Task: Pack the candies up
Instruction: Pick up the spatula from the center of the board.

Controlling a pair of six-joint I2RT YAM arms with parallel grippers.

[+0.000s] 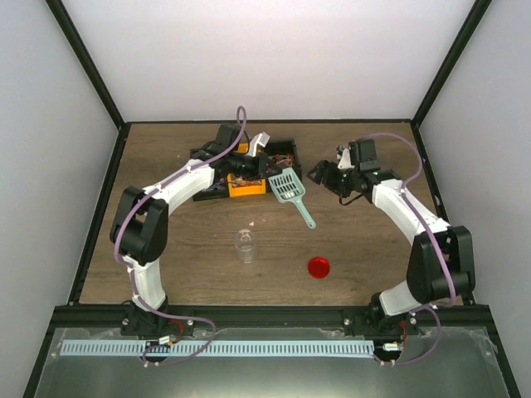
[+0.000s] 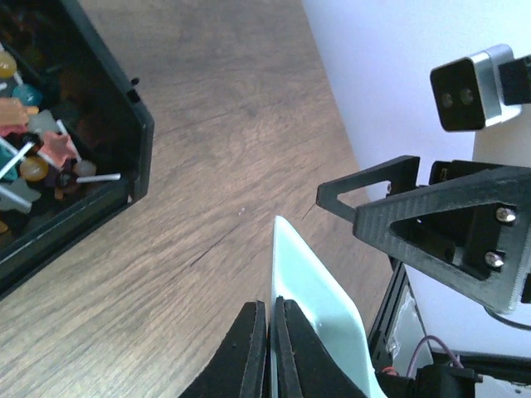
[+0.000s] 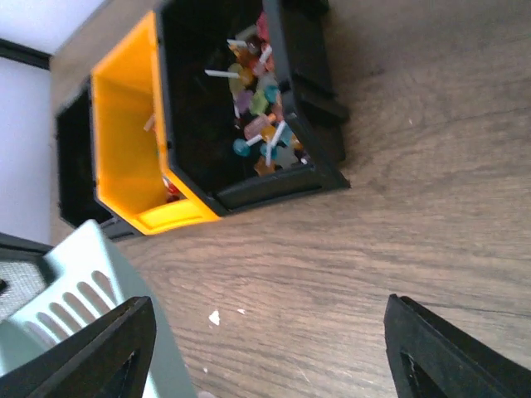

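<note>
The candies lie mixed in a black bin at the back of the table, and they also show in the left wrist view as candies. My left gripper is shut on the thin side wall of a pale teal scoop. From above, that scoop sits just right of the bins with its handle pointing toward me, and the left gripper is at its left edge. My right gripper stands open over bare wood just right of the scoop, holding nothing.
A yellow bin adjoins the black one. A small clear jar stands upright mid-table, with a red round lid to its right. A tiny pale scrap lies behind the jar. Black frame posts border the table.
</note>
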